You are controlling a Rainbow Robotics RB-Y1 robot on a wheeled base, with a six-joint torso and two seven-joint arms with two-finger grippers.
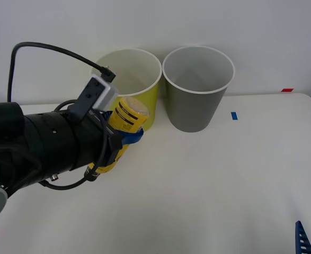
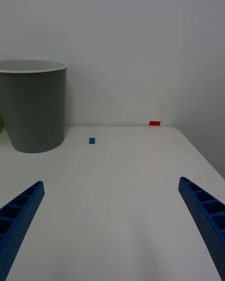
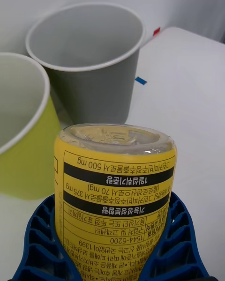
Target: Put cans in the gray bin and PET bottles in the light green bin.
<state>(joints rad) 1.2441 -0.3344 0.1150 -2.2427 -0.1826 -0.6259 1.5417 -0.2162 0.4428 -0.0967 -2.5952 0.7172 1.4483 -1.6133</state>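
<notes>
The tabletop [image 1: 208, 180] has the two bins standing side by side at the back, touching or nearly so: the green bin [image 1: 139, 84] on the robot's left and the gray bin [image 1: 197, 90] on its right. The step in hand looks like the carry: the bottle [image 1: 124, 127] is already off the tabletop, pinched by the left tool [image 1: 124, 138], and sits just in front of the green bin's wall, its base above the rim. The left arm [image 1: 38, 148] reaches in from the left side, slanting well downward, so the bottle is tilted with its clear base pointing up and toward the bins (the cap end is buried down by the wrist, can't see it). In the left wrist view the blue fingers [image 3: 180, 234] wrap both sides of the yellow label, pressed onto it. I'd guess the next move needs a lift first, since the bottle has to clear the white rim, then a short push forward over the opening before letting go. The right tool [image 2: 112, 215] is parked well above the near right corner, fingers spread wide, holding nothing.
</notes>
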